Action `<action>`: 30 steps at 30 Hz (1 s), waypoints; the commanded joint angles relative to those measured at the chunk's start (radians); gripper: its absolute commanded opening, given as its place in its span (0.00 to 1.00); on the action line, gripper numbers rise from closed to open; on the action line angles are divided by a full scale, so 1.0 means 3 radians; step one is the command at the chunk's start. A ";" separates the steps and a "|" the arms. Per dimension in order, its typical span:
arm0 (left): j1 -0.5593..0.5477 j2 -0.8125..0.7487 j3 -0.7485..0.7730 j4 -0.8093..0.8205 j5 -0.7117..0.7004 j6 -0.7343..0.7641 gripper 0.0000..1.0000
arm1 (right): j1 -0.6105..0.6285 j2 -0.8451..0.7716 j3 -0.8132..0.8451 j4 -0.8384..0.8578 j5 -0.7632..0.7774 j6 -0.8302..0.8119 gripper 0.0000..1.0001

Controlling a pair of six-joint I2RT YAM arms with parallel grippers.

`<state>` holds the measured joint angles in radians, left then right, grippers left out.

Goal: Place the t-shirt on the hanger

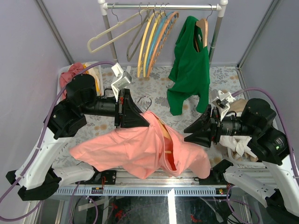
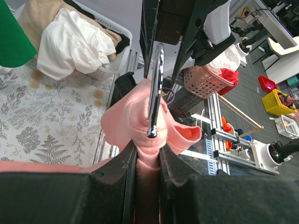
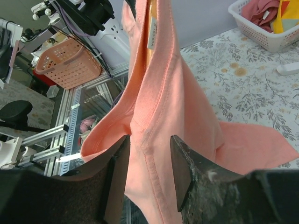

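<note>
Table edge: the patterned table top [image 1: 100, 126] stopped at a metal rail [image 1: 140, 190] right in front of the arm bases, and the cloth sagged close over that edge.
T-shirt: the salmon t-shirt [image 1: 135, 149] hung between the two arms, off the table, with one sleeve stretched out to the left and the other end drooping low on the right.
Left gripper: the left gripper [image 2: 148, 148] was pinched tight on a bunch of the pink cloth at the collar.
Hanger: the wooden hanger [image 1: 164, 132] showed as a tan strip inside the neck opening. Its silver hook [image 2: 155, 88] stood straight up out of the cloth, just past the left fingertips.
Right gripper: the right gripper [image 3: 149, 138] had its fingers parted just short of the shirt, with no cloth between them yet.
Sides: a white basket [image 1: 63, 77] of red and yellow clothes sat at the far left, and a basket of pale clothes [image 2: 70, 44] was close to the right arm.
Open room: bare table lay behind the shirt, as far as the rack.
Far end: a green shirt [image 1: 189, 70] hung from the rack bar [image 1: 163, 7], its hem near the table, with spare hangers [image 1: 154, 42] beside it.
Walls: lilac panels [image 1: 28, 46] closed in both sides.
</note>
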<state>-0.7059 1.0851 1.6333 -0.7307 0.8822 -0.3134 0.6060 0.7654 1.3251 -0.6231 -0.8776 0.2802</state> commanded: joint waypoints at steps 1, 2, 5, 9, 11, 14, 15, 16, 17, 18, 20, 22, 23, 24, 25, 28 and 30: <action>0.0007 -0.0012 0.0001 0.0092 0.0044 -0.0080 0.00 | -0.0005 0.0006 -0.0041 0.0286 -0.0211 0.0062 0.46; 0.0006 -0.0005 0.0006 0.0089 0.0044 -0.0080 0.00 | -0.0004 0.0008 -0.0053 0.0287 -0.0205 0.0059 0.46; 0.0005 0.0004 0.0016 0.0094 0.0041 -0.0085 0.00 | -0.0005 0.0014 -0.0099 0.0286 -0.0226 0.0038 0.48; 0.0006 0.0028 0.0015 0.0103 0.0046 -0.0095 0.00 | -0.0005 0.0028 -0.0144 0.0278 -0.0244 0.0004 0.49; 0.0004 0.0034 0.0017 0.0116 0.0045 -0.0104 0.00 | -0.0008 0.0040 -0.0160 0.0274 -0.0247 -0.0019 0.49; 0.0006 0.0042 0.0014 0.0132 0.0048 -0.0112 0.00 | -0.0005 0.0063 -0.0174 0.0266 -0.0250 -0.0042 0.51; 0.0004 0.0047 0.0014 0.0135 0.0050 -0.0114 0.00 | -0.0005 0.0069 -0.0172 0.0266 -0.0253 -0.0047 0.52; 0.0003 0.0051 0.0014 0.0135 0.0046 -0.0118 0.00 | -0.0005 0.0071 -0.0169 0.0264 -0.0266 -0.0057 0.53; 0.0006 0.0051 0.0012 0.0137 0.0050 -0.0118 0.00 | -0.0005 0.0076 -0.0174 0.0266 -0.0267 -0.0059 0.53; -0.0001 0.0049 0.0008 0.0143 0.0051 -0.0124 0.00 | -0.0005 0.0083 -0.0179 0.0265 -0.0272 -0.0063 0.53; 0.0006 0.0057 0.0012 0.0150 0.0050 -0.0136 0.00 | -0.0005 0.0093 -0.0192 0.0269 -0.0274 -0.0073 0.54; 0.0006 0.0063 0.0021 0.0155 0.0051 -0.0136 0.00 | -0.0005 0.0099 -0.0215 0.0276 -0.0277 -0.0080 0.54; 0.0003 0.0065 0.0024 0.0155 0.0051 -0.0140 0.00 | -0.0005 0.0105 -0.0225 0.0277 -0.0269 -0.0085 0.54; 0.0006 0.0066 0.0027 0.0155 0.0053 -0.0141 0.00 | -0.0005 0.0108 -0.0232 0.0286 -0.0272 -0.0091 0.54; 0.0006 0.0073 0.0032 0.0155 0.0051 -0.0142 0.00 | -0.0005 0.0112 -0.0243 0.0295 -0.0273 -0.0094 0.54; 0.0006 0.0084 0.0032 0.0165 0.0049 -0.0142 0.00 | -0.0005 0.0127 -0.0272 0.0315 -0.0284 -0.0090 0.55; 0.0005 0.0091 0.0029 0.0169 0.0056 -0.0146 0.00 | -0.0005 0.0138 -0.0287 0.0341 -0.0302 -0.0086 0.55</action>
<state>-0.7059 1.1137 1.6333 -0.7288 0.8791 -0.3172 0.6060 0.7982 1.2453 -0.5838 -0.9371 0.2611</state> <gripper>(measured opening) 0.163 0.548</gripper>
